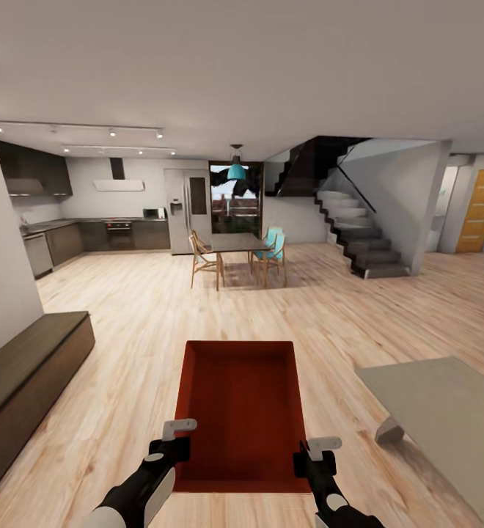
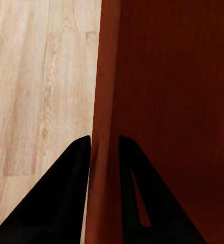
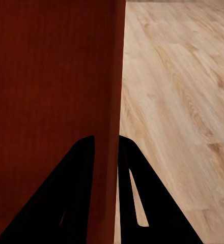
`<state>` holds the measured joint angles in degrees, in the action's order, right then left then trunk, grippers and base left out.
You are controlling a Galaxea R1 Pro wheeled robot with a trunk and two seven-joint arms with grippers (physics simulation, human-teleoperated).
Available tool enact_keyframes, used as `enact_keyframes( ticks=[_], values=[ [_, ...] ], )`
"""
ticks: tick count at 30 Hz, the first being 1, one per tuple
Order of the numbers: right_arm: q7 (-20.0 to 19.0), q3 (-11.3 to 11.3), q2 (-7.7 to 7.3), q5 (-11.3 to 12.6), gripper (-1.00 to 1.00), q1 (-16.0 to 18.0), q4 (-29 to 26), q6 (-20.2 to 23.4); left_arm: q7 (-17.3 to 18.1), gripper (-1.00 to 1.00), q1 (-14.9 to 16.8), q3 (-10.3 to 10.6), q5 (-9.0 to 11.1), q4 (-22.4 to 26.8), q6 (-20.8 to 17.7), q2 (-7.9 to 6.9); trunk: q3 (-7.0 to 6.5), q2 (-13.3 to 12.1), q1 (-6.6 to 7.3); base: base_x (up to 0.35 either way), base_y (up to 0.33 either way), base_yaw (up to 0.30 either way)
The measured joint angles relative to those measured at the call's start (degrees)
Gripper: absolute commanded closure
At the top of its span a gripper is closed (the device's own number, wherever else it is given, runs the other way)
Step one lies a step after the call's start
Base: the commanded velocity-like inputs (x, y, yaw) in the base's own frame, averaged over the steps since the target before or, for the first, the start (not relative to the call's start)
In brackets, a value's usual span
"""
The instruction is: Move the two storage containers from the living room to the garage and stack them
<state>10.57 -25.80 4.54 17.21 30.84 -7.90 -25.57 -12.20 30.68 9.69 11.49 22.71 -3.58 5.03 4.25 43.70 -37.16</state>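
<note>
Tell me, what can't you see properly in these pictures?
- Head view: the storage container hides the floor under it.
- Left wrist view: its wall runs off the edge between the left gripper fingers.
- Right wrist view: same at the right gripper.
- Kitchen appliances: too small.

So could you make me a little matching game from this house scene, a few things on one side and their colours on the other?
Things:
1. storage container held by the left gripper and right gripper
2. pendant lamp over the dining table
3. door at far right
4. staircase

Colours:
A. orange wood
B. dark grey
C. red-orange
D. teal

Pairs: 1-C, 2-D, 3-A, 4-B
</note>
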Motion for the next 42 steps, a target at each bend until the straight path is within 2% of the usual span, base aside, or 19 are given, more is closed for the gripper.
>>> enact_keyframes(
  ticks=[42],
  values=[
    [0.0, 0.4, -0.06, -0.4, 1.0, 0.0, -0.1, 0.0, -0.2, 1.0, 0.0, 0.1, 0.0, 0.1, 0.0, 0.06, 0.0, 0.0, 0.0, 0.322, 0.0, 0.0]
  ],
)
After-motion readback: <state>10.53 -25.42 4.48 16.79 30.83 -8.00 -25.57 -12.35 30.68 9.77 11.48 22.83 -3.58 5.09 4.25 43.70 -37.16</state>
